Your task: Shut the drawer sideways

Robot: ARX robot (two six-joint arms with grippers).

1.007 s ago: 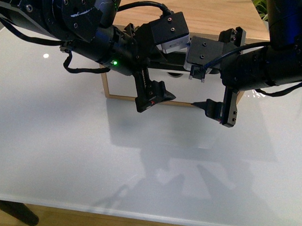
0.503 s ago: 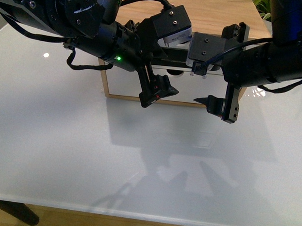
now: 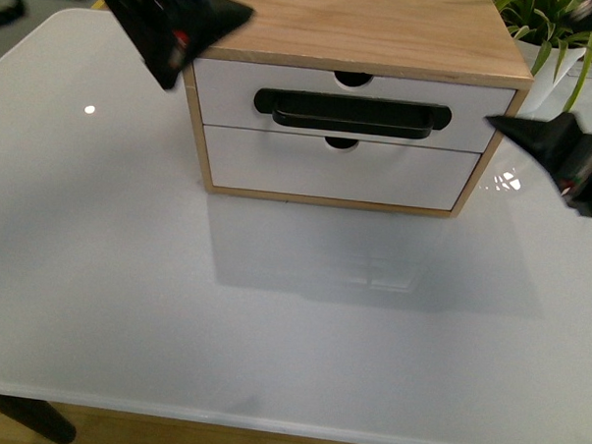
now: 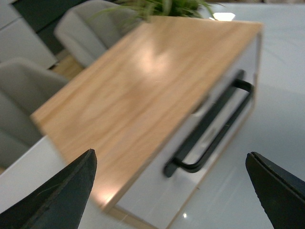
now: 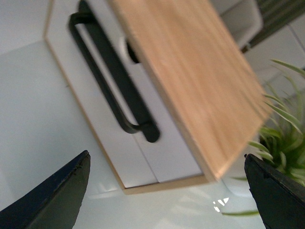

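The drawer [image 3: 477, 117] is the upper one in a light wood cabinet [image 3: 383, 29]; its white front carries a long black bar handle [image 3: 350, 114] and sits level with the cabinet's front. My left gripper [image 3: 191, 31] is open and blurred near the cabinet's front left corner, touching nothing. Off the cabinet's right side, my right gripper [image 3: 554, 160] is open and holds nothing. The left wrist view has the handle [image 4: 209, 129] between the open left gripper [image 4: 171, 191]. The right wrist view has the handle [image 5: 109, 81] beyond the open right gripper [image 5: 167, 191].
Below it is a plain white drawer front [image 3: 377, 176] without a handle. The cabinet stands at the back of a glossy white table [image 3: 272, 329]. A green plant [image 3: 560, 37] is at the back right, and grey chairs [image 4: 90, 28] stand behind the cabinet.
Both arms have swung away from in front of the cabinet, the left up and to the left, the right out to the right. The drawer fronts now show in full.
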